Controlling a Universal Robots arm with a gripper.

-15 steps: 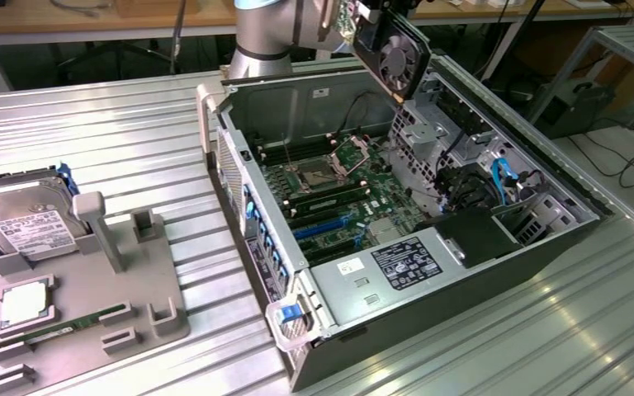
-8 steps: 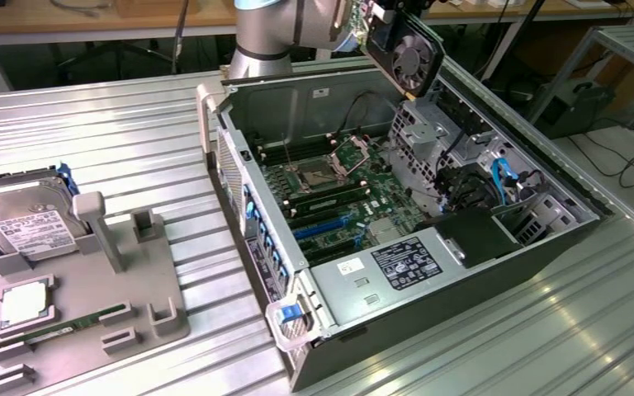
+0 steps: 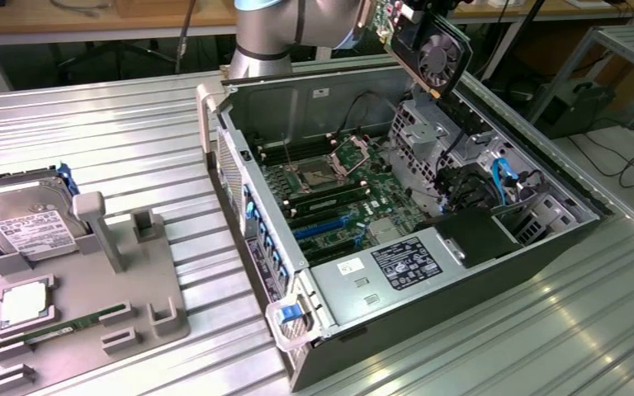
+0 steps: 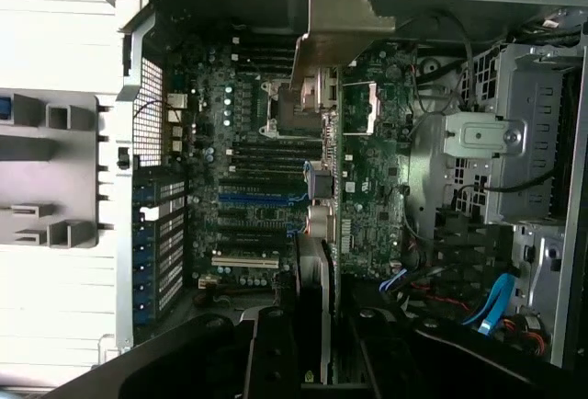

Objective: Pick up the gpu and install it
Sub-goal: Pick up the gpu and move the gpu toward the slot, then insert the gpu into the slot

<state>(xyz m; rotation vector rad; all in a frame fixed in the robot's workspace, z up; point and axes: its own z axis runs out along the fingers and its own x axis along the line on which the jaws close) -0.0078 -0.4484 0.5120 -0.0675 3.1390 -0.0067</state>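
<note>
At the exterior view's left we saw a grey fixture [image 3: 141,322] lying on the ribbed metal table [image 3: 108,140]. It carried a silver hard drive [image 3: 26,219] propped against its posts, a square processor chip [image 3: 26,301] lower down, and a slim green memory stick [image 3: 69,323] beside that. In the middle stood the open computer case [image 3: 212,132] with its side panel off, so the motherboard [image 3: 328,190] and its blue slots lay bare. Drive cages and a blue cable sat toward the exterior view's right.

Above the case's far edge, next to the arm [image 3: 267,33], the gpu [image 3: 438,49] hung in the air. It was tilted, its round black fan faced the camera, and it was clear of the board below.

From the wrist we saw the gripper [image 4: 317,330] with its dark fingers [image 4: 271,348] closed on the gpu [image 4: 342,22]. The card ran edge-on away from the jaws, its pale bracket at the far end, over the motherboard [image 4: 239,160] inside the case.
</note>
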